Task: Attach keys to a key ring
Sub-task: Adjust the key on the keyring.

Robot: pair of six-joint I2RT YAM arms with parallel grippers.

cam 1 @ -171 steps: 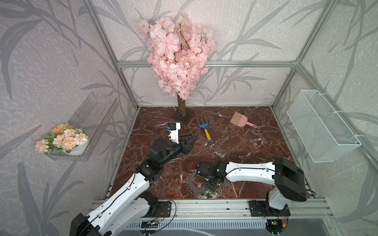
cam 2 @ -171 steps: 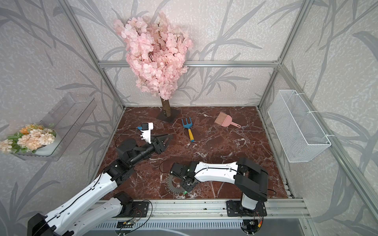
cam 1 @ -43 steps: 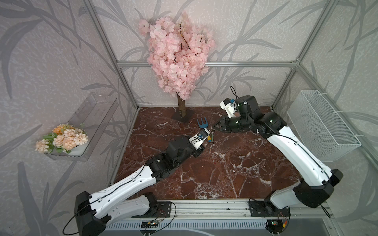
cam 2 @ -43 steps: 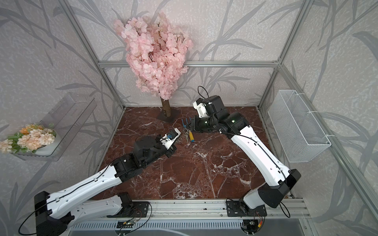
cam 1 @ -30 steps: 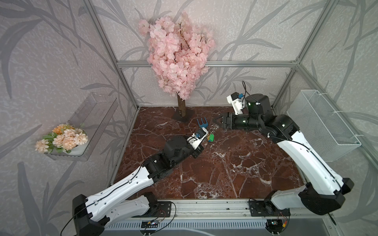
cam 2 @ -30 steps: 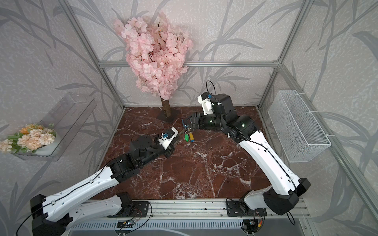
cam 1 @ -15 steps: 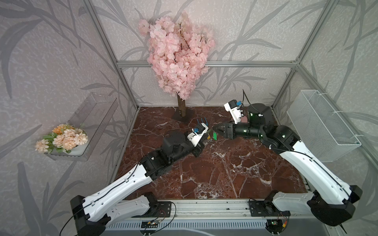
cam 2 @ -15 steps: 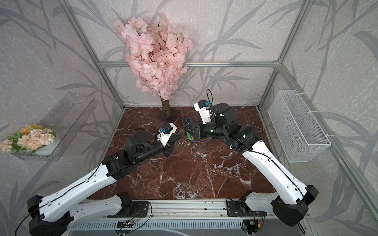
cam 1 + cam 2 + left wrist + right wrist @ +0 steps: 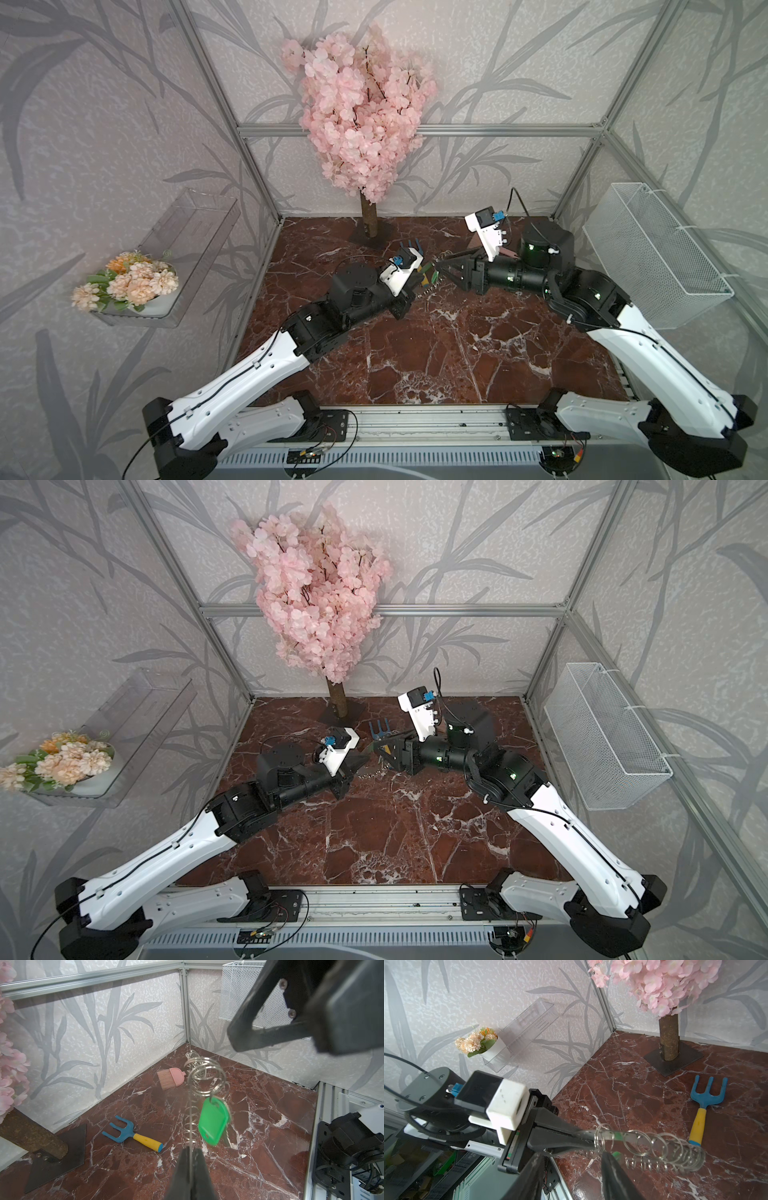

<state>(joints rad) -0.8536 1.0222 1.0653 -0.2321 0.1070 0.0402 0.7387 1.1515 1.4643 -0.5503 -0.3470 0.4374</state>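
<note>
My left gripper (image 9: 190,1150) is shut on the edge of the key ring (image 9: 189,1105), a flat metal disc held edge-on above the floor, its rim fringed with silver split rings (image 9: 204,1072). A silver key (image 9: 227,1138) with a green tag (image 9: 214,1121) hangs from one split ring. My right gripper (image 9: 573,1157) stands open just under the disc (image 9: 639,1142), one fingertip (image 9: 607,1155) close to a split ring, nothing between its fingers. In both top views the grippers meet tip to tip, left (image 9: 419,277) and right (image 9: 441,269), the green tag (image 9: 434,275) between them.
A blue-and-yellow toy fork (image 9: 128,1132) and a pink brush (image 9: 170,1078) lie on the marble floor toward the back. The blossom tree (image 9: 361,124) stands on a dark base plate (image 9: 672,1059). A wire basket (image 9: 652,253) hangs on the right wall, a clear shelf (image 9: 187,232) with flowers on the left.
The key ring, earlier flat on the floor near the front, now hangs in my left gripper. Over the last second my right arm shifted toward the front, its tips staying close to the ring.
</note>
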